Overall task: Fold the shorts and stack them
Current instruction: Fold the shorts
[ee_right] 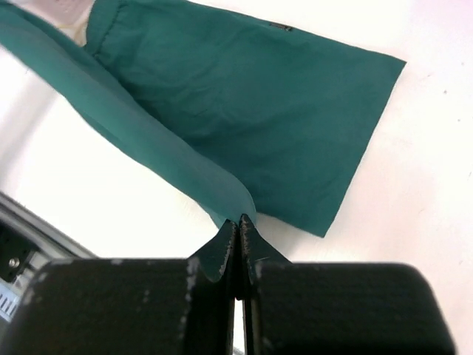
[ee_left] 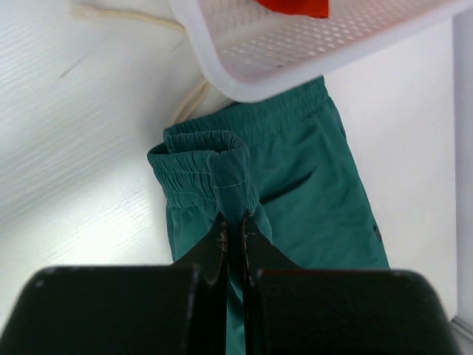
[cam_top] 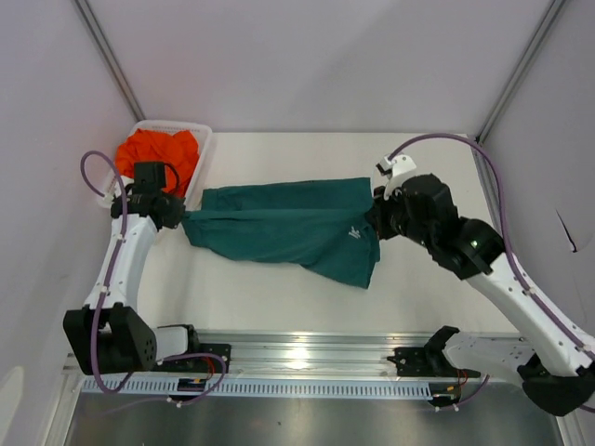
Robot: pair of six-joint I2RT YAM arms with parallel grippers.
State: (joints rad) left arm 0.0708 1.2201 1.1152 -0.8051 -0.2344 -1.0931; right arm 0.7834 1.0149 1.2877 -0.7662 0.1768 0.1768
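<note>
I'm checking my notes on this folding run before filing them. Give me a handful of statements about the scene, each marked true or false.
1. The left gripper is shut on the teal shorts at their waistband. True.
2. The orange shorts lie spread flat beside the teal pair. False: they are bunched in the white basket.
3. The right gripper hangs open, clear of the fabric. False: it is shut on the teal shorts.
4. The white basket stands at the far left corner of the table. True.
</note>
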